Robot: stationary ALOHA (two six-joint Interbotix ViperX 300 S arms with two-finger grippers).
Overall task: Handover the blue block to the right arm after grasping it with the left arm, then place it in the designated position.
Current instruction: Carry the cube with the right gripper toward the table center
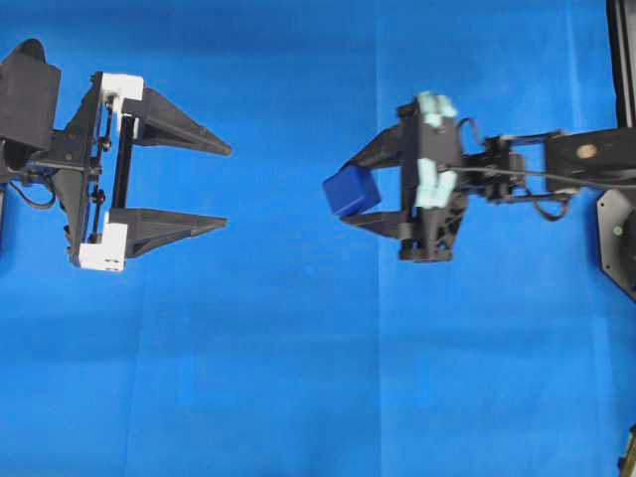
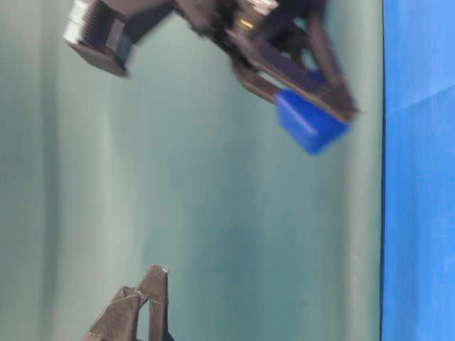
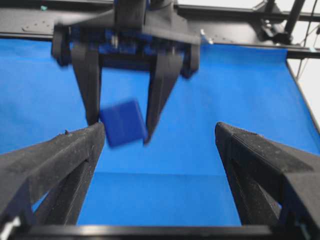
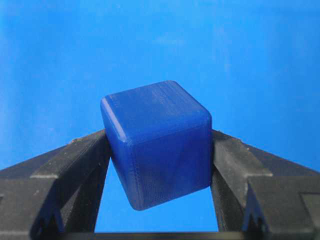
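Above blue cloth [image 1: 298, 378], right claw [image 1: 350, 194] gripping blue block [image 1: 351, 191]

A plain blue cloth [image 1: 298, 378] covers the table, with a black frame [image 3: 240, 12] along its far edge.

Left gripper [image 1: 227, 186]: black pointed fingers, white brackets at finger bases, black rail between. Right gripper [image 1: 341, 189]: black fingers, pale mint-green brackets, thin black cables looping back to the black right arm [image 1: 586, 159] at right edge of frame.
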